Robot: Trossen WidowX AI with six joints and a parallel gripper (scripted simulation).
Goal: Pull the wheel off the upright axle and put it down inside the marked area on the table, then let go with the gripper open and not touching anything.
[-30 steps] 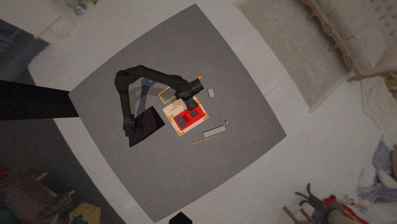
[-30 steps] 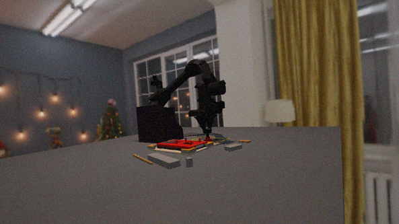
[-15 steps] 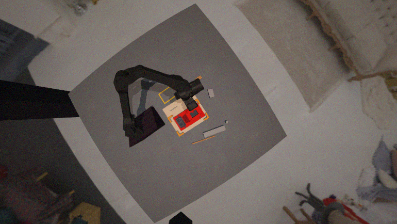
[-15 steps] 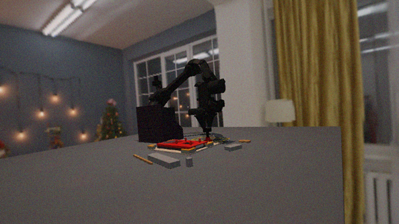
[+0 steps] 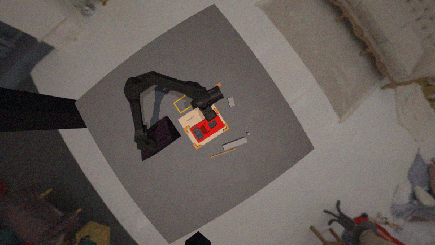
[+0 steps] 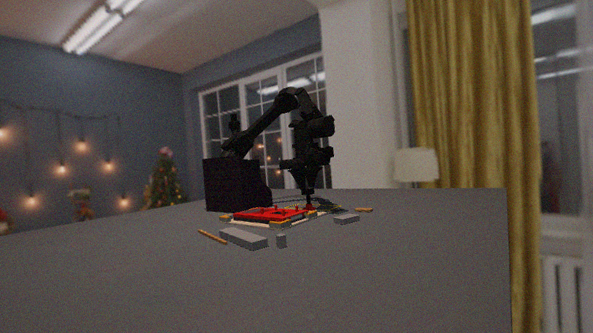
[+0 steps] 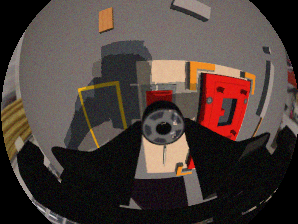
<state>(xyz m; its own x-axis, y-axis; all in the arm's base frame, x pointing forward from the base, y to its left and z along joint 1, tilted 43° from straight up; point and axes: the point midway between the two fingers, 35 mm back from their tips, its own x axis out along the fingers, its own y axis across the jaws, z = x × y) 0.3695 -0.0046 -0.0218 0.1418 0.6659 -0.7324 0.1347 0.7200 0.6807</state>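
The claw (image 7: 162,156) is gripping the wheel (image 7: 162,125), its dark fingers pressing in on either side while the wheel's round grey face with a dark hub is looking straight up into the wrist camera. The wheel is hanging above the far part of a cream board (image 5: 189,119), with a red plate (image 5: 204,131) carrying two dark grey blocks lying across that board; whether the wheel is already free of its axle cannot be told, since the claw is hiding what is under it. From above, the claw (image 5: 210,115) is pointing down over the board's upper corner, and the arm (image 5: 170,83) is reaching in from a dark base (image 5: 160,135) standing to the left of the board. The marked area, a yellow square outline (image 5: 182,103), is lying on the grey surface (image 5: 213,188) just beside the board, between it and the arm, partly covered by the arm's wrist. Orange corner brackets (image 5: 197,146) are framing the board. Farther out, a small grey block (image 5: 231,101), a long grey bar (image 5: 234,143), a thin orange stick (image 5: 222,153) and a tiny dark cube (image 5: 247,132) are resting on the surface, well apart from the claw. In the side view the arm (image 6: 291,120) is arching over the red plate (image 6: 275,214).
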